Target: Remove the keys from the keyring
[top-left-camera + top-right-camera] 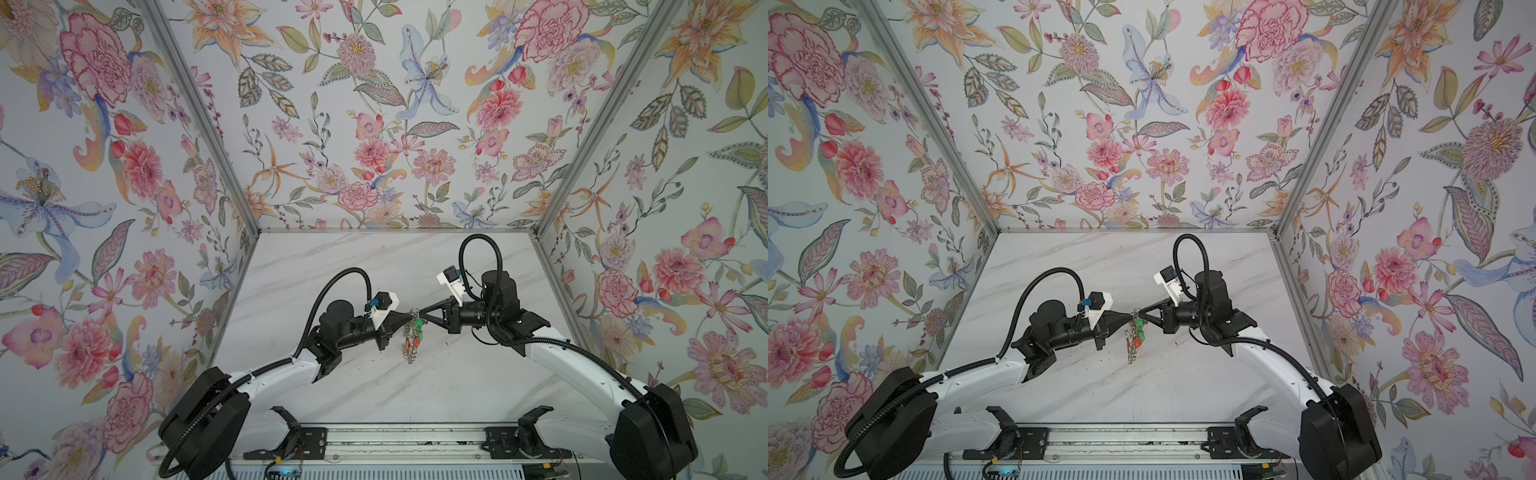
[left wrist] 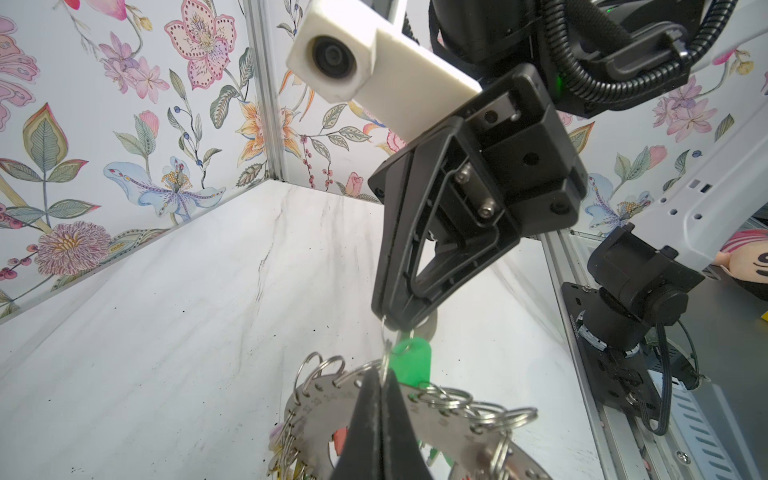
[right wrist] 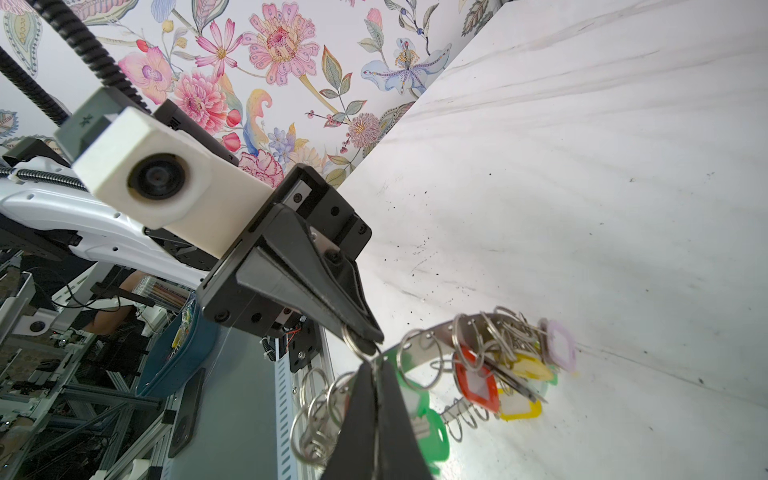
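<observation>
The keyring [image 2: 320,411] is a flat grey metal disc with small split rings hung round its rim. It hangs above the marble table between my two grippers, in both top views as a dangling bunch [image 1: 411,338] [image 1: 1133,338]. My left gripper [image 1: 409,316] [image 2: 380,376] is shut on a small split ring at the disc's rim. My right gripper [image 1: 422,312] [image 3: 376,368] is shut on a thin split ring right beside it, tip to tip with the left. The keys hang below with a green tag [image 2: 411,361], a red tag [image 3: 478,384], a yellow tag [image 3: 523,409] and a lilac tag [image 3: 559,345].
Floral walls [image 1: 374,124] close the cell on three sides. A metal rail [image 1: 395,440] with both arm bases runs along the front edge. Black specks dot the marble table [image 1: 374,390]. A blue bowl [image 3: 178,353] stands outside the cell.
</observation>
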Controlling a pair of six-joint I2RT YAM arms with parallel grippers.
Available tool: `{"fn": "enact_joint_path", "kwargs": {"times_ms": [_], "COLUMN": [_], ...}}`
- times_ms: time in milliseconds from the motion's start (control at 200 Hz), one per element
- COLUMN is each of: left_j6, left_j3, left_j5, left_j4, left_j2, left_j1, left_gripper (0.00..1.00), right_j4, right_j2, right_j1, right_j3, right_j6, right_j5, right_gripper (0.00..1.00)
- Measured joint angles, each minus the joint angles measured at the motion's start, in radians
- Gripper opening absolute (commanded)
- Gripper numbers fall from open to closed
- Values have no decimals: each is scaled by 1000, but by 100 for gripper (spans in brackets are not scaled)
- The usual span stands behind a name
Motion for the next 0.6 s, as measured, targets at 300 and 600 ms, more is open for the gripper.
{"fn": "enact_joint_path", "kwargs": {"times_ms": [300, 600], "left_j6": [19, 48], "left_j3": [9, 35], "left_j5": [-9, -31], "left_j4": [-13, -45], "left_j2": [12, 34], "left_j1": [-2, -4], "left_gripper": [0, 0], "right_j4": [-27, -48], "right_j2": [0, 0], "right_j1": [0, 0], "right_j3": [14, 27], "right_j6": [16, 34], "right_j5": [26, 74], "right_gripper": [0, 0]}}
